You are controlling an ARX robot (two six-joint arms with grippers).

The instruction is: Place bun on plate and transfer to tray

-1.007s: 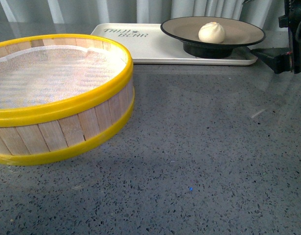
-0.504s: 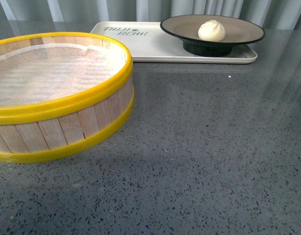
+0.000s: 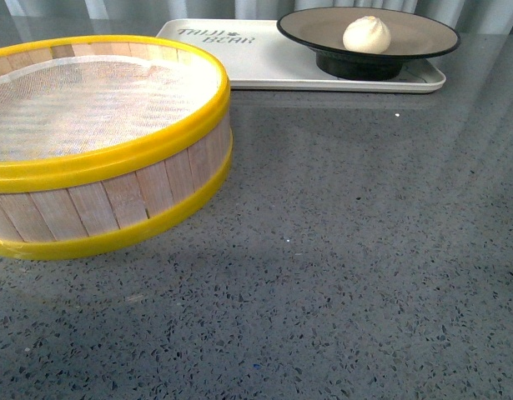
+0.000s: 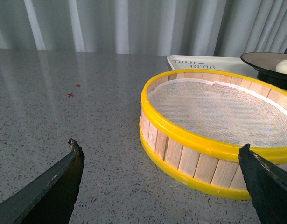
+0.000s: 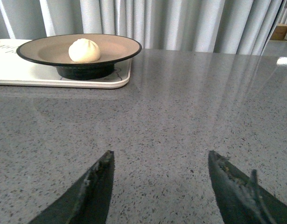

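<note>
The white bun (image 3: 366, 34) rests on the black-rimmed beige plate (image 3: 423, 29), which stands on the right half of the cream tray (image 3: 264, 58) at the back of the table. The right wrist view shows the bun (image 5: 84, 50), plate (image 5: 120, 44) and tray (image 5: 22, 74) well ahead of my right gripper (image 5: 159, 158), which is open and empty over bare countertop. My left gripper (image 4: 159, 147) is open and empty beside the steamer basket, with plate (image 4: 262, 60) and tray (image 4: 199, 61) far behind. Neither gripper appears in the front view.
A large yellow-rimmed wooden steamer basket (image 3: 98, 158) with white cloth lining fills the left of the table, close to the left gripper's fingertip (image 4: 255, 172). Grey speckled countertop (image 3: 364, 250) spreads to the right and front. Curtains hang behind the table.
The right arm, seen at the front view's right edge one second ago, has left that view. The scene has shifted slightly in that view; bun, plate and tray stay put.
</note>
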